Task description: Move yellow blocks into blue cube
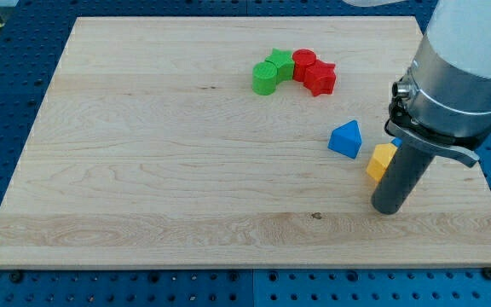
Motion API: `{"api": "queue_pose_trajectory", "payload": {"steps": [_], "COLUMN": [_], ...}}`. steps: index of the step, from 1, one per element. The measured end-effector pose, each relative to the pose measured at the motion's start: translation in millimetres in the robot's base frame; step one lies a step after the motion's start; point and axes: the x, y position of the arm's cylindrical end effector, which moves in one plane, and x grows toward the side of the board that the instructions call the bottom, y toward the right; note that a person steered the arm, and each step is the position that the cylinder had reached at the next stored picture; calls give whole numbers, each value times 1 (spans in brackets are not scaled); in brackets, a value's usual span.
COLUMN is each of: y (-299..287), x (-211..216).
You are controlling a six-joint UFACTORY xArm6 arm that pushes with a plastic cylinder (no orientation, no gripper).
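A yellow block (380,159) lies near the view's right edge of the wooden board, partly hidden behind the rod. A sliver of a blue block (395,142) shows just above it, mostly hidden by the arm; its shape cannot be made out. A blue triangular block (346,139) lies just left of the yellow one. My tip (389,207) rests on the board directly below the yellow block, close to or touching it.
A green cylinder (264,78) and a green star-like block (280,62) sit at the view's top centre, with a red cylinder (303,63) and a red star-like block (320,78) beside them. The board's right edge (484,183) is near the arm.
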Motion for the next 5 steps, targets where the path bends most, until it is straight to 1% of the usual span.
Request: {"api": "queue_pose_trajectory", "payload": {"steps": [1, 3, 4, 5], "y": [11, 10, -28, -75], "x": [-2, -4, -11, -43]}}
